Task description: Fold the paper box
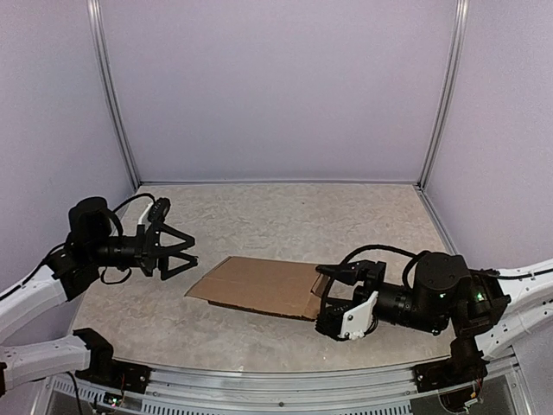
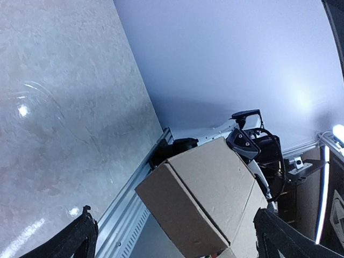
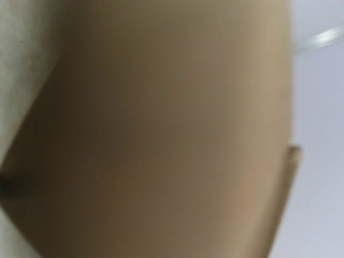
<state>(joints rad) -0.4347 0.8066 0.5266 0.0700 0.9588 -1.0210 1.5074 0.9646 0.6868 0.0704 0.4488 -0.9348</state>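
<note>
The paper box (image 1: 259,286) is a flat brown cardboard carton held up slantwise above the middle of the table. My right gripper (image 1: 327,296) is at its right end and looks shut on that edge. The right wrist view is filled with blurred brown cardboard (image 3: 161,134), and its fingers are hidden. My left gripper (image 1: 193,251) is open and empty, pointing at the box's left end with a small gap between them. In the left wrist view the box (image 2: 209,193) shows between my wide-open fingers (image 2: 80,236).
The marbled tabletop (image 1: 276,216) is enclosed by pale walls at the back and sides. A metal rail (image 1: 259,385) runs along the near edge. The right arm's body (image 1: 441,298) lies low at the right front.
</note>
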